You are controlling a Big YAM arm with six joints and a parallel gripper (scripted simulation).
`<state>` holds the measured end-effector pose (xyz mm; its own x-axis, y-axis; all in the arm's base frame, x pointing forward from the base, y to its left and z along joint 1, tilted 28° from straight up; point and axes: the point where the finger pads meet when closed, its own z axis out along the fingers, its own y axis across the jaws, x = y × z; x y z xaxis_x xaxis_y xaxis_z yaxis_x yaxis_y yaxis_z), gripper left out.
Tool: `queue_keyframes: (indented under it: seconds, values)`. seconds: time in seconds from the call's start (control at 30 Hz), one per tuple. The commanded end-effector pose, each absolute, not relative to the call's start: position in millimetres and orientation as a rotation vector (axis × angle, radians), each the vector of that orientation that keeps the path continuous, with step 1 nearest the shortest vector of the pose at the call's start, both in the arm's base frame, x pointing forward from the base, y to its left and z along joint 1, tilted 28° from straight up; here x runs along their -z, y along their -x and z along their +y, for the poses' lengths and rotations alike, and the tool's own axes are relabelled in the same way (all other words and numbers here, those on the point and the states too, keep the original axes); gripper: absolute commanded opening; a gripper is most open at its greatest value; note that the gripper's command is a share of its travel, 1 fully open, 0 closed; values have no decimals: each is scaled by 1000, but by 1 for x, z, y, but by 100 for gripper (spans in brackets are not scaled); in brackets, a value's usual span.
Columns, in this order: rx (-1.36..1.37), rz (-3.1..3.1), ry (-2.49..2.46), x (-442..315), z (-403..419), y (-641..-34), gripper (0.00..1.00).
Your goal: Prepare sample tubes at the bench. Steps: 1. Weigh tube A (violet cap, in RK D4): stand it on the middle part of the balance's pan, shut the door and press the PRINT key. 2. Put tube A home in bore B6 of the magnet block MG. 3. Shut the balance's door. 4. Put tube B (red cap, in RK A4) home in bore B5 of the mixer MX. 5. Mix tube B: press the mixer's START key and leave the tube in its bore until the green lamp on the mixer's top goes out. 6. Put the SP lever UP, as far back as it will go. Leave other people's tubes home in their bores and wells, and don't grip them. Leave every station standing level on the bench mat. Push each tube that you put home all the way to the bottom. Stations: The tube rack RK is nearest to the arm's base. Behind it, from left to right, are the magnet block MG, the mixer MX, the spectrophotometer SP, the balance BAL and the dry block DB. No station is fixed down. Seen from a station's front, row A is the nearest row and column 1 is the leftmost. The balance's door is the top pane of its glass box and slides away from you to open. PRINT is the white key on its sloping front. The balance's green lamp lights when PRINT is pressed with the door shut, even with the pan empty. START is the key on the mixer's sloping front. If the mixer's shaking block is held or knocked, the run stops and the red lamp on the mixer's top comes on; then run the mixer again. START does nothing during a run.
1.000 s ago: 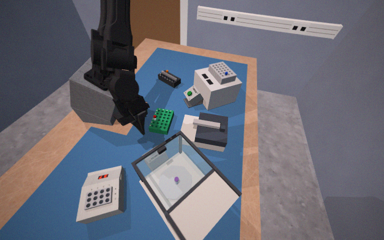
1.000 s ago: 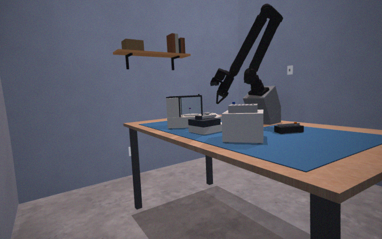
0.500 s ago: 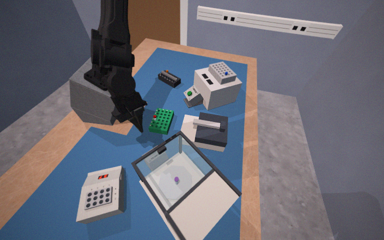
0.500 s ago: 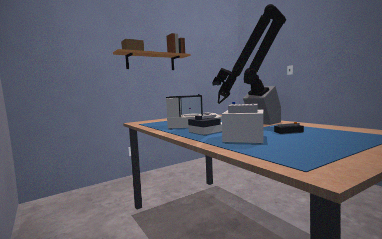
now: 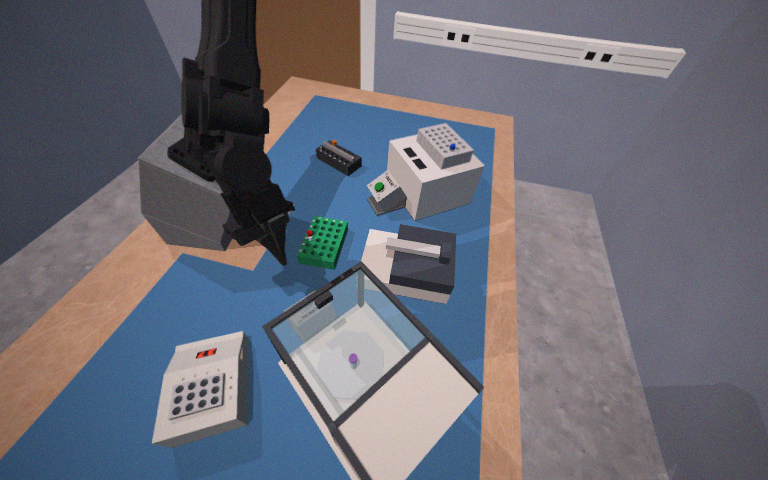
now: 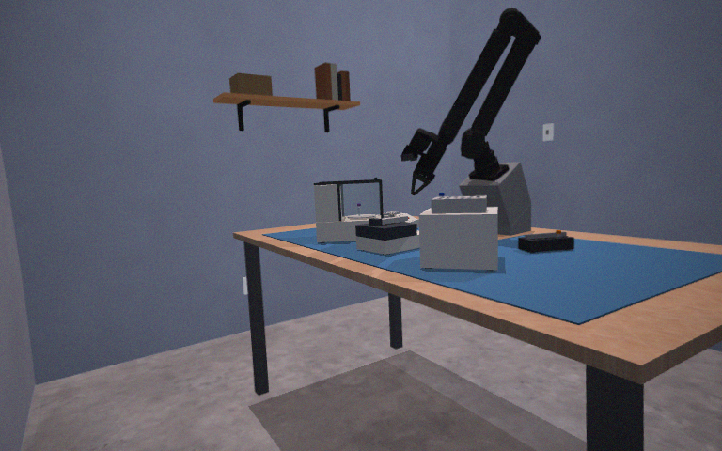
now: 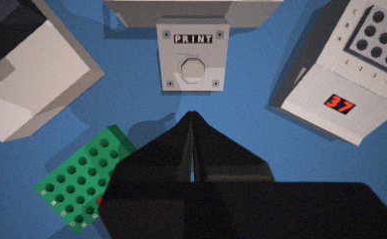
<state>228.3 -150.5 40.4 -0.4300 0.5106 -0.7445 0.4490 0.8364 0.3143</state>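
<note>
My gripper [image 5: 284,261] [image 6: 413,193] [image 7: 192,119] is shut and empty, hanging above the mat in front of the balance's PRINT key [image 7: 193,70]. Tube A, violet cap [image 5: 352,358] [image 6: 358,204], stands upright on the pan inside the balance's glass box. The door handle [image 5: 323,298] is at the front edge; the door looks shut. No lit green lamp shows on the balance. Tube B, red cap [image 5: 309,233] [image 7: 100,201], is in the green rack [image 5: 317,261], partly hidden by a finger in the wrist view. The mixer [image 5: 444,187] [image 6: 458,242] shows its green START key [image 5: 379,186]. The spectrophotometer's pale lever [image 5: 413,246] lies low, toward the front.
The magnet block [image 5: 339,159] [image 6: 545,243] holds a tube with an orange cap [image 5: 333,142]. A blue-capped tube [image 5: 452,146] [image 6: 441,194] sits in the mixer's block. The dry block [image 5: 234,380] [image 7: 304,102], reading 37, is on the balance's other side from the spectrophotometer.
</note>
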Motion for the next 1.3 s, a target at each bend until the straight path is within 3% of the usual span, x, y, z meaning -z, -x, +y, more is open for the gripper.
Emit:
queue_keyframes:
  seconds: [0.0, 1.27]
  values:
    - [-71, 2073, -693, -49, -157, -232, 0]
    - [-75, 2063, -687, -39, -163, -256, 0]
